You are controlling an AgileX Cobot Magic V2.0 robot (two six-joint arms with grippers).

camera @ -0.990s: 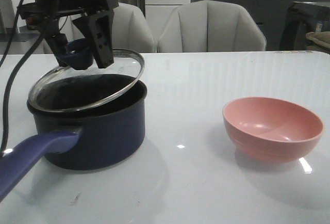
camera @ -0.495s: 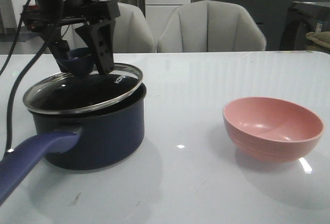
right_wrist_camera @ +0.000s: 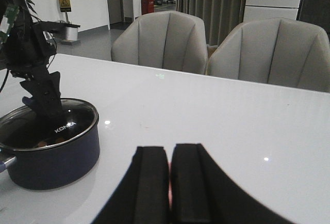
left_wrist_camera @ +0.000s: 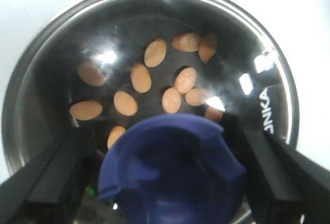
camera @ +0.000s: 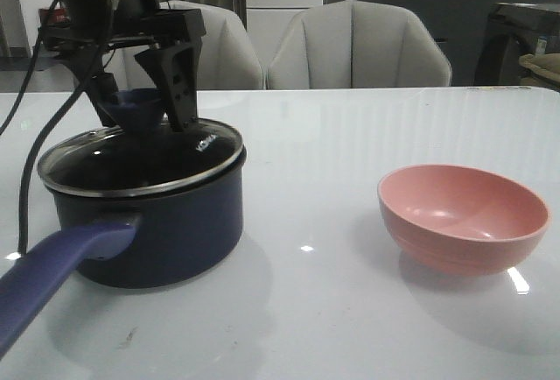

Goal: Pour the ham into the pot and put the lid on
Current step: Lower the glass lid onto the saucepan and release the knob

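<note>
Surroundings: I see a pink bowl [camera: 464, 218] well apart from the pot [camera: 144, 214] on the table [camera: 350, 135]; two chairs [camera: 359, 47] behind.
Lid [camera: 140, 157]: seated on the pot.
Ham [left_wrist_camera: 154, 77]: inside, under the glass.
Left hand [camera: 140, 104]: upright, gripping the lid's knob [left_wrist_camera: 172, 170].
Right hand [right_wrist_camera: 169, 182]: low over the table, clenched, holding nothing.

two grey chairs [camera: 359, 45] behind a glossy white table [camera: 350, 310]
</note>
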